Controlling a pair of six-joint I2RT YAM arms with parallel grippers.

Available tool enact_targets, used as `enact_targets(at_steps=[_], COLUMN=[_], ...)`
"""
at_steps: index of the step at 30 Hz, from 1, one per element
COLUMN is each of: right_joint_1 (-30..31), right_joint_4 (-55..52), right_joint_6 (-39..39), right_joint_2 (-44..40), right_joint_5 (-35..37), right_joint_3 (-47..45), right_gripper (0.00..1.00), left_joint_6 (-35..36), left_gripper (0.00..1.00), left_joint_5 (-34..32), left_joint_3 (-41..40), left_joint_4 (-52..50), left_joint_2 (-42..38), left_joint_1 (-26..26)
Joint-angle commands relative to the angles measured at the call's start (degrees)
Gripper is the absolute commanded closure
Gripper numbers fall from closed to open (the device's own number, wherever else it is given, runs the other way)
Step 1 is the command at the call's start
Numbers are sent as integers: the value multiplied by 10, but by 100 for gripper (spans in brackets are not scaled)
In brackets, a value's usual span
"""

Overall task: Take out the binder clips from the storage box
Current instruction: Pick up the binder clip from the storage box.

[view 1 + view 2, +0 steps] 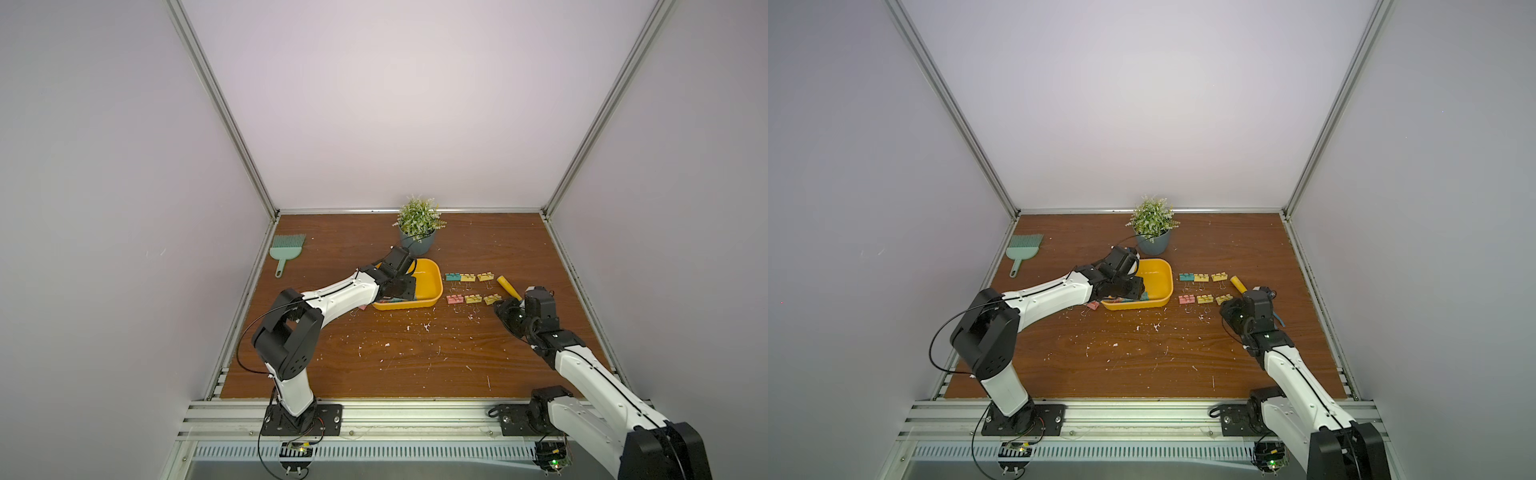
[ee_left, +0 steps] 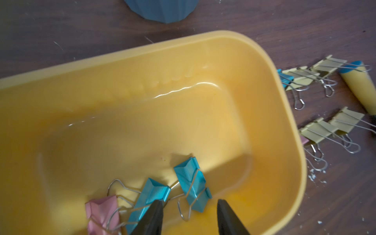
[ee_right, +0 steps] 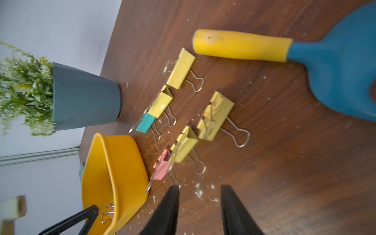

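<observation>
The yellow storage box (image 1: pixel 430 286) (image 2: pixel 203 40) sits mid-table. My left gripper (image 2: pixel 190 203) reaches down into its near-left end and stands open. A blue binder clip (image 2: pixel 192 183) lies just ahead of its fingertips, with the clip's wire loop in the gap between the jaws. A second blue clip (image 2: pixel 150 197) and a pink clip (image 2: pixel 101 211) lie beside it. Several binder clips (image 1: pixel 469 286) lie in two rows right of the box. My right gripper (image 3: pixel 200 189) hovers open and holds nothing, just near the front row (image 3: pixel 183 146).
A grey-blue plant pot (image 1: pixel 417 243) stands just behind the box. A tool with a yellow handle (image 3: pixel 240 45) and a blue head lies right of the clip rows. A green brush (image 1: pixel 286 251) lies far left. One pink clip (image 1: pixel 1093 305) lies left of the box. White crumbs dot the wood.
</observation>
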Motion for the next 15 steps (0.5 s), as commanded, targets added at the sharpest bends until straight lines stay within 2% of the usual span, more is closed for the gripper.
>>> enact_targets(at_steps=[1, 6, 15], right_joint_1=[7, 19, 30], right_joint_4=[-12, 1, 13], right_joint_6=[-48, -42, -38], right_joint_2=[15, 16, 29], right_joint_5=[-12, 1, 7], right_joint_3=[41, 45, 45], right_gripper=[60, 60, 60], left_joint_6=[-15, -14, -15], left_gripper=[57, 61, 77], left_joint_5=[17, 27, 83], left_joint_3=[24, 27, 21], left_joint_4=[-37, -43, -28], left_joint_2=[24, 40, 46], left_joint_1=[14, 21, 21])
